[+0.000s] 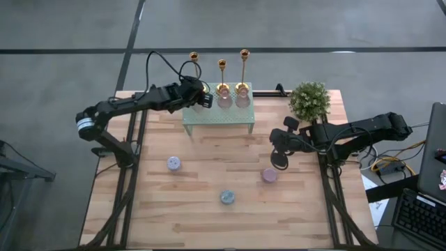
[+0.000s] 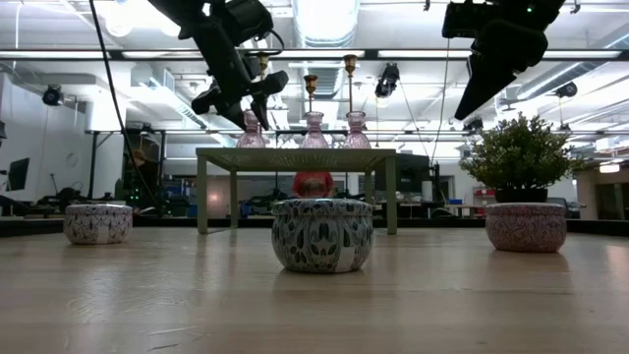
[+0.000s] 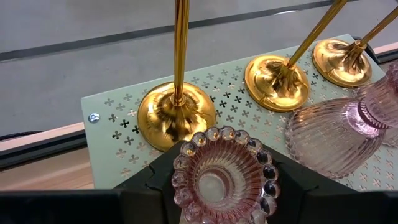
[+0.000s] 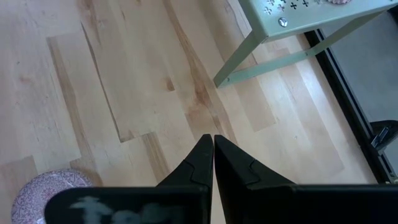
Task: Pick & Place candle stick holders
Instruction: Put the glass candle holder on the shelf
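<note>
Left claw [image 3: 224, 205] grips our pink glass holder [image 3: 225, 177] at the gold candlestick's [image 3: 176, 115] six o'clock.

The wooden desk [image 1: 209, 223] carries a pale green perforated metal stand [image 1: 217, 120] near its far edge, a potted plant [image 1: 309, 100] beside it, and three small patterned tins — lilac [image 1: 173, 164], teal [image 1: 227, 197], pink [image 1: 270, 175] — well apart.
</note>
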